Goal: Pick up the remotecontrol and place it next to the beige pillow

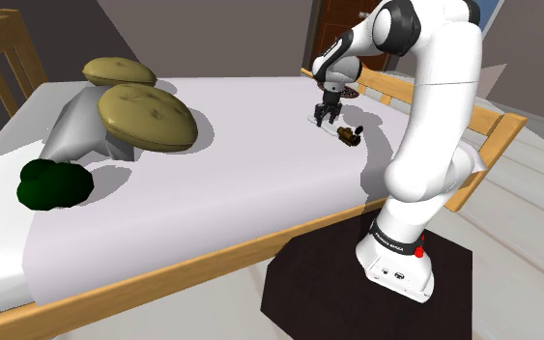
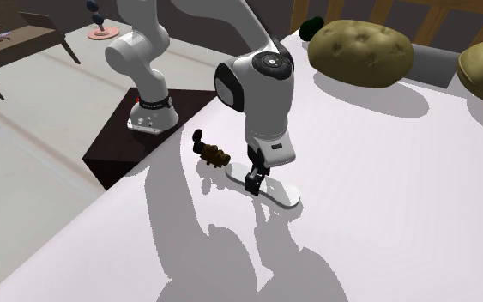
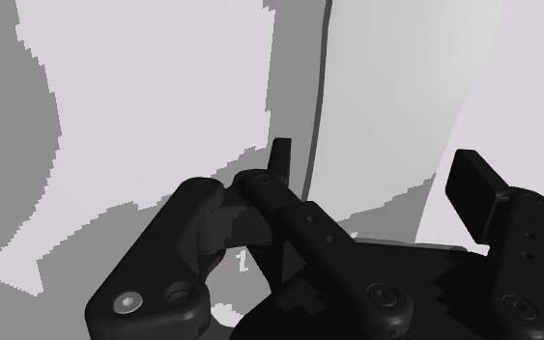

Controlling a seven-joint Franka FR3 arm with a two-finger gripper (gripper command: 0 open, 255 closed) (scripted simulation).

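Black two-finger gripper [image 3: 374, 155] is seen wide open, astride the flat pale-grey oblong remote control [image 3: 395, 87] on the white bed [image 1: 260, 179], its narrow width spanned, nothing clasped.

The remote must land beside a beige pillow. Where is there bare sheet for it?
Free: the wide bare sheet between the nearer pillow and the tool, running down to the bed's wooden rail. Crowded: the pillow's other side, with the grey cloth and dark green object, and by the remote, where a small brown object lies.
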